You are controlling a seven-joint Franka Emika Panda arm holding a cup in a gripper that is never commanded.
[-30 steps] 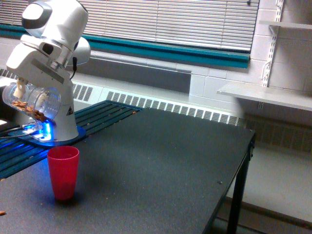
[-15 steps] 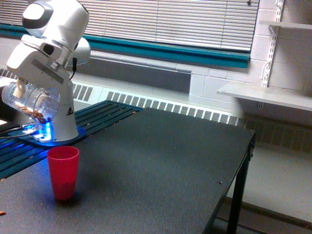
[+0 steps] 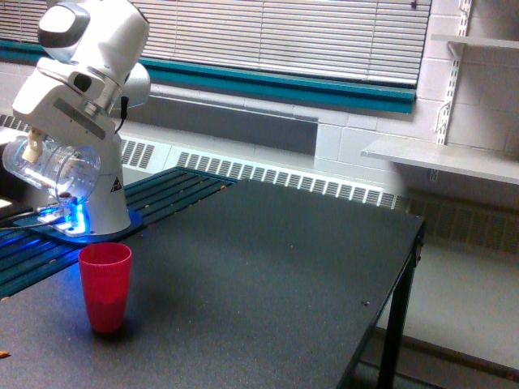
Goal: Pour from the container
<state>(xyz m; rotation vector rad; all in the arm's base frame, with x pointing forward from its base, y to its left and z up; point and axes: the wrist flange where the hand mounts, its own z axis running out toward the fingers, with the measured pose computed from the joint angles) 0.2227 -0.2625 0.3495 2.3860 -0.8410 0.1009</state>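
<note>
Clear glossy plastic jar (image 3: 50,170), opaque red plastic cup (image 3: 105,285), matt speckled dark tabletop (image 3: 268,275).

The container (image 3: 50,170) is a clear, round plastic jar, tipped well over on its side in the air. Its mouth points down toward the exterior view's right. A few brown pieces show at its lower lip.

Clear plastic jar (image 3: 50,172) tipped on its side under the white arm (image 3: 81,73) at the exterior view's left, mouth angled down above and slightly left of the upright red cup (image 3: 105,286) on the dark table (image 3: 268,275), only a few brown pieces visible near the jar's lower rim.
</note>
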